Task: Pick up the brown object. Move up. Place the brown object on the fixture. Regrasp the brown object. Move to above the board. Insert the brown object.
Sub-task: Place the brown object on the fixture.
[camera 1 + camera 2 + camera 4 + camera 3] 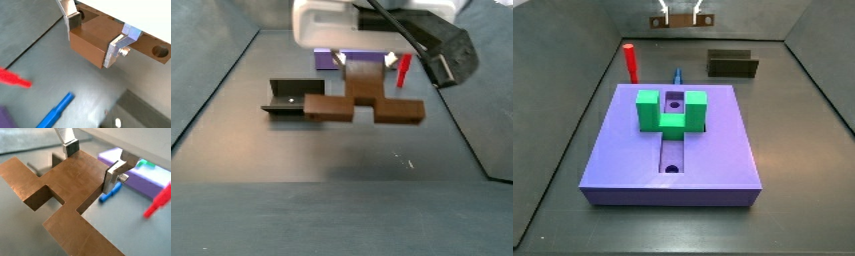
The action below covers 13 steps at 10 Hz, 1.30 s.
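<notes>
gripper cropped at top, board mostly hidden

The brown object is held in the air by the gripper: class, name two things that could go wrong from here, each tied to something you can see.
1. The gripper clamps only a narrow part of the brown object, which juts well out to both sides, so it might twist or slip between the fingers.
2. The fixture is small and lies close below one end; a slightly off descent could knock it.
</notes>
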{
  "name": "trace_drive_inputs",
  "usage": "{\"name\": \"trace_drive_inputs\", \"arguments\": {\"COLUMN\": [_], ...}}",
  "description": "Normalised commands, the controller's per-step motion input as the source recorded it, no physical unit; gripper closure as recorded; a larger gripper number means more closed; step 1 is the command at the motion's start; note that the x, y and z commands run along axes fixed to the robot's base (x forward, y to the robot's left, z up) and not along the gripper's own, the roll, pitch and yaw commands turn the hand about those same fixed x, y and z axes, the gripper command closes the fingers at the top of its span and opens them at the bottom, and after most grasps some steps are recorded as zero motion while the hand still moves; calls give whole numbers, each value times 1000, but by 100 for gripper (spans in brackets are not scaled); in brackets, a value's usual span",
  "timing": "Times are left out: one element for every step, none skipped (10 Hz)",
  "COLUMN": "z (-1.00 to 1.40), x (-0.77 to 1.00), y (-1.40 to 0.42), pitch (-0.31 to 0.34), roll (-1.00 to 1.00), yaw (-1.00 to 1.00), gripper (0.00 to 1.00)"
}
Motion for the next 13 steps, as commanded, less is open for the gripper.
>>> {"name": "trace_drive_inputs", "arguments": {"z": [420, 394, 354, 309, 291, 286, 237, 131, 40, 0, -20, -189, -286], "x": [460, 477, 474, 451, 446, 460, 474, 431, 343, 89, 0, 171, 349], "y": [-220, -237, -240, -260, -249, -243, -254, -214, -174, -17, -26, -151, -114], "pitch": [3, 20, 17, 0, 0, 0, 0, 0, 0, 74, 0, -117, -177], "roll": [-914, -900, -869, -749, -703, -714, -691, -563, -354, 0, -26, -491, -654], "yaw": [0, 0, 0, -11, -26, -46, -94, -111, -86, 0, 0, -63, -200], "gripper": [100, 100, 100, 100, 100, 100, 100, 100, 100, 100, 100, 100, 100]}}
